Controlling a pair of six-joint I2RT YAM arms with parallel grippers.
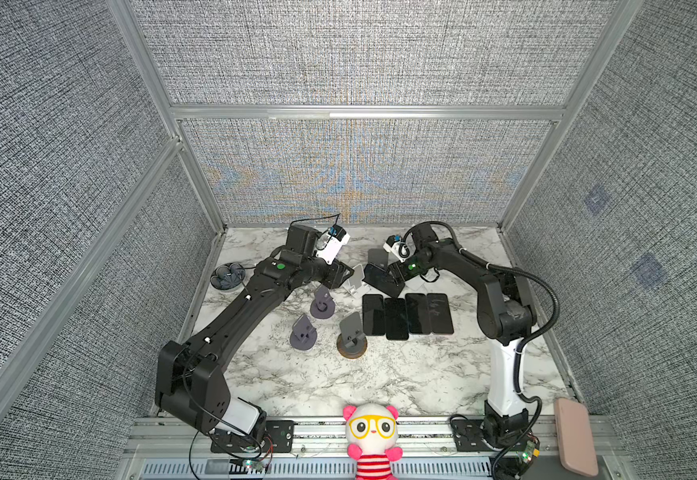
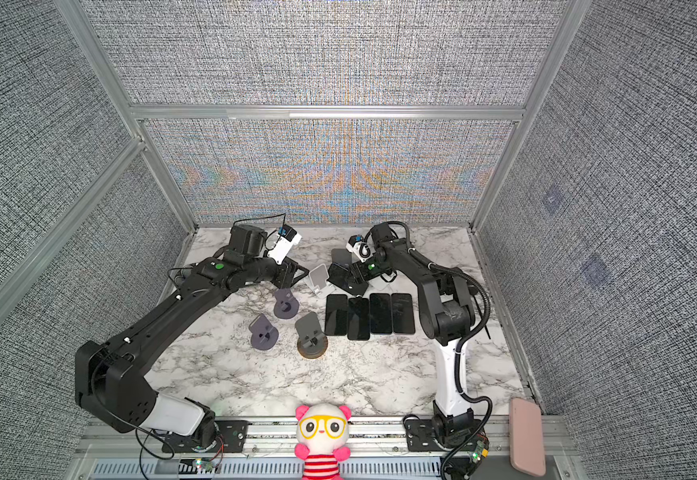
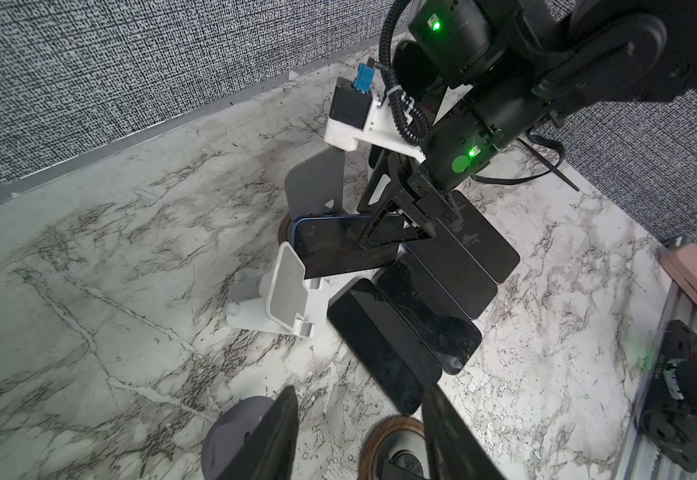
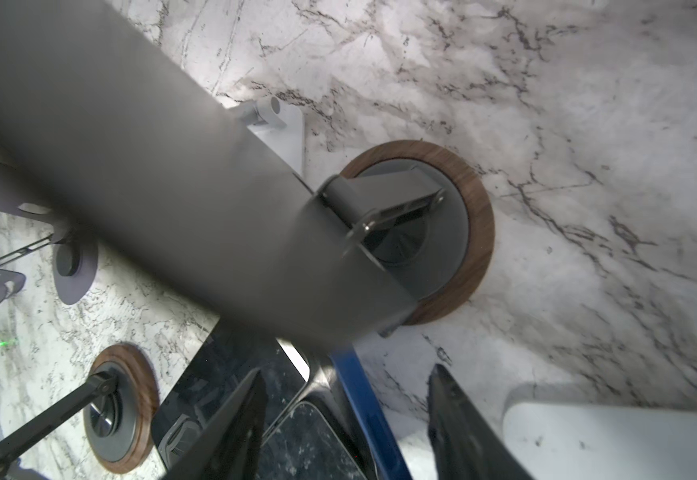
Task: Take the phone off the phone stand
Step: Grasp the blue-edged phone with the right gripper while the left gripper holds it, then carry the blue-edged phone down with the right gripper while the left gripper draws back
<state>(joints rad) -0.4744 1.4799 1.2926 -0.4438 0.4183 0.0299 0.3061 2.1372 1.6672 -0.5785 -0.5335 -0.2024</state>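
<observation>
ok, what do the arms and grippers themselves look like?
Left arm and right arm: black, each with a white base link. Green dot near each wrist. White camera mounts with blue plugs. Ribbed black conduit along the right. Left gripper, right gripper: black tapered fingers.

Both top views: from high over the front edge, facing down and back across the whole table (image 1: 380, 386); nearly the same framing, shifted sideways. Left wrist: low and close, looking across the table at the right arm (image 3: 504, 95), white stand (image 3: 284, 291) and phones (image 3: 417, 320). Right wrist: very close against the back of the grey stand (image 4: 151, 187), facing down at its base (image 4: 481, 232). Shared by all: grey stand, phones.
</observation>
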